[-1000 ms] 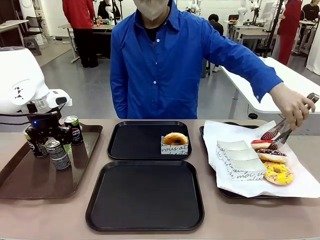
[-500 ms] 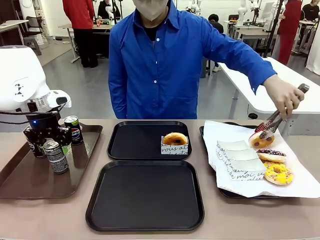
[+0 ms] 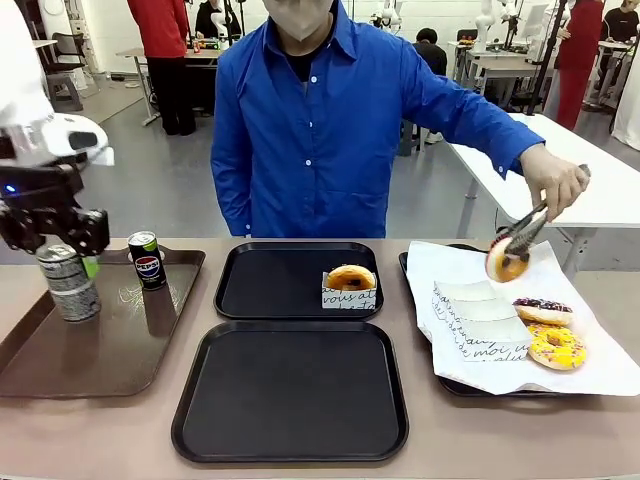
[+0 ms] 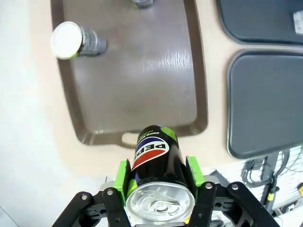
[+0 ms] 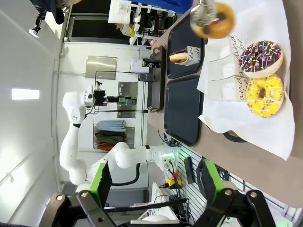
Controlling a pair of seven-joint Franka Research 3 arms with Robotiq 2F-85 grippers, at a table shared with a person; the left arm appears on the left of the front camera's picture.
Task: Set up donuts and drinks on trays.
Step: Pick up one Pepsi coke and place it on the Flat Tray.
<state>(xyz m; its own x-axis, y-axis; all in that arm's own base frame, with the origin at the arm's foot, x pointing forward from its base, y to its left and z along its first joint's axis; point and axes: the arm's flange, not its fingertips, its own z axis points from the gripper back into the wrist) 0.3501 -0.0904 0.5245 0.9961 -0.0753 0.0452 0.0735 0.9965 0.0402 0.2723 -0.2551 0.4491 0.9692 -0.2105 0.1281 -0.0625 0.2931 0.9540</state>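
My left gripper (image 3: pixel 60 243) is shut on a drink can (image 3: pixel 68 287) and holds it upright above the left end of the brown tray (image 3: pixel 120 350). In the left wrist view the green pads (image 4: pixel 123 172) press both sides of that can (image 4: pixel 156 156). Another can (image 3: pixel 148 260) stands on the brown tray. Two black trays lie in the middle, a far tray (image 3: pixel 265 285) and a near tray (image 3: pixel 290 395). A sleeved donut (image 3: pixel 350 281) sits on the far one. The person's tongs hold a donut (image 3: pixel 507 258) in the air. My right gripper (image 5: pixel 155 177) is open and holds nothing.
A paper-lined tray (image 3: pixel 455 385) at the right carries a chocolate donut (image 3: pixel 543 310), a yellow donut (image 3: pixel 556 347) and some paper sleeves (image 3: pixel 480 310). The left wrist view has two more cans (image 4: pixel 71 40) on the brown tray. The person stands across the table.
My left gripper has risen and shifted left, lifting the can off the brown tray. The person's tongs have picked a donut up from the paper and raised it.
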